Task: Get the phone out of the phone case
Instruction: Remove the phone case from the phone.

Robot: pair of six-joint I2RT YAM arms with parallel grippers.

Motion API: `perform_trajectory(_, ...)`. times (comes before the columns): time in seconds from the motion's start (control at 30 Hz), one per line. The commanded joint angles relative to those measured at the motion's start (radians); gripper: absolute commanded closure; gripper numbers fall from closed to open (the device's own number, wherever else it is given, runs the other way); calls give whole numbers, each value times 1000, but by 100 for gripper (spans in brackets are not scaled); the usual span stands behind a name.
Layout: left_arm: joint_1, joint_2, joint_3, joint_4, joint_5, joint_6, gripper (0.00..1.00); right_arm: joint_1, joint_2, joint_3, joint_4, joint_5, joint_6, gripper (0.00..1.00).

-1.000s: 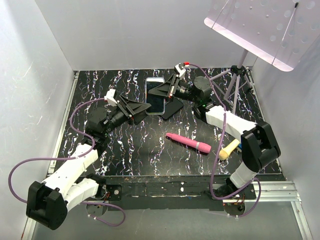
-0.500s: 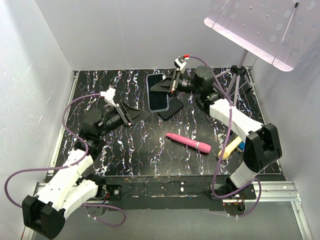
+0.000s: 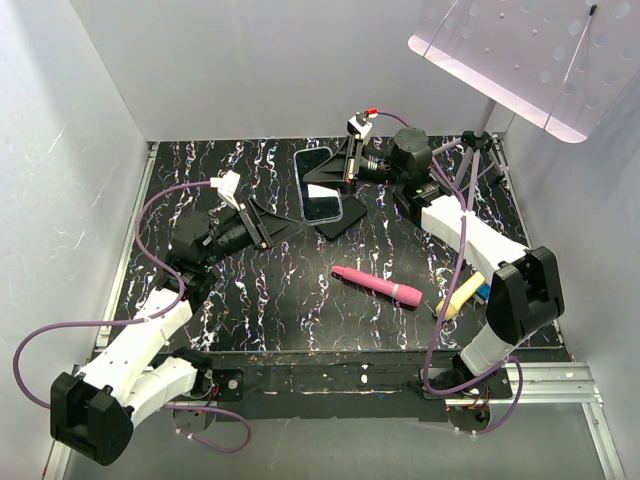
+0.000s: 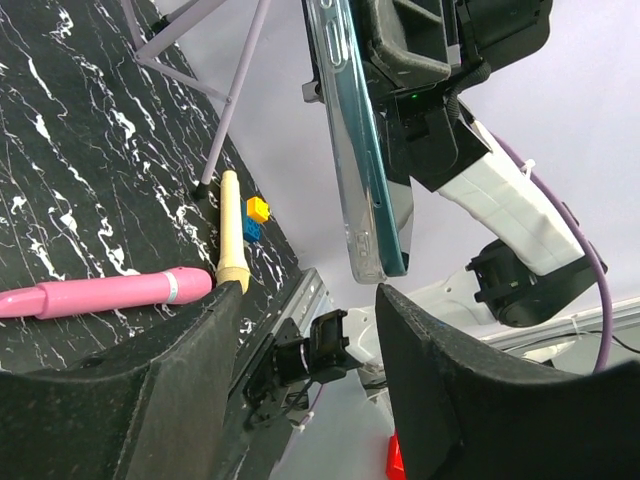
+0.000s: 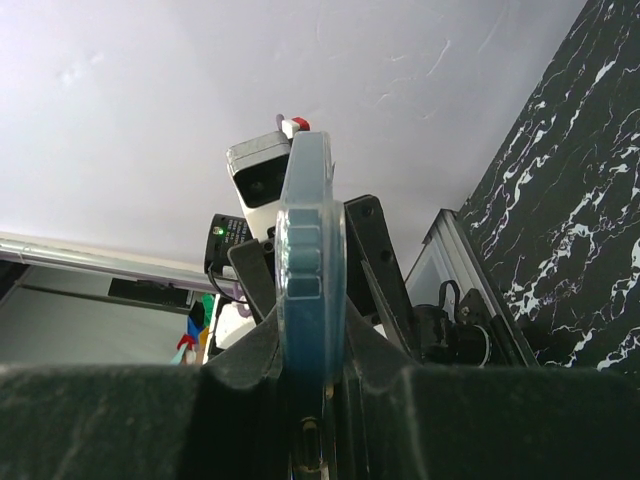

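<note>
My right gripper (image 3: 343, 175) is clamped on the phone (image 4: 372, 170), a black rectangular smartphone with a glossy dark screen and a teal sheen along its edge. It holds the phone above the black, white-veined marble-pattern tabletop (image 3: 250, 290), toward 12 o'clock from the tabletop's middle in the overhead view. The phone case (image 4: 340, 150), a thin clear plastic shell, lies along one face of the phone and is not yet off it. The right wrist view shows the cased phone edge-on between that gripper's fingers. I read this hold as a brace: one arm fixes the phone in the air so the other can get at the shell's rim from the side.

My left gripper (image 4: 310, 292) is about half open and carries nothing. In the overhead view it sits at about 8 o'clock from the phone, near but apart. From its wrist camera, the lower end of the phone hangs just beyond the gap between its fingers, which looks to me like a line-up for pinching a corner of the shell.

A second, plain matte-black phone (image 3: 343, 215) lies flat at 5 o'clock from the held one. A pink plastic cylinder (image 3: 378, 286) rests farther out, also toward 5 o'clock. Both look clear of the work.
</note>
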Motion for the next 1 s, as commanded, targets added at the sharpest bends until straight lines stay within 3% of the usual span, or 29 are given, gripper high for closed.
perform_trajectory(0.0,3,4,0,52,1,-19,45,0,-13,37,90,-21,31,99)
perform_trajectory(0.33,5,33,-6,31,-44,-62,43,8,-7,25,134,-28,55,99)
perform_trajectory(0.5,3,81,72,-187,-116,-15,43,32,9,7,203,-54,81,99)
perform_trajectory(0.7,8,130,132,-262,-172,0,40,54,4,-43,257,-71,110,99)
perform_trajectory(0.97,48,212,133,-168,-147,-32,43,75,30,-61,448,-97,253,99)
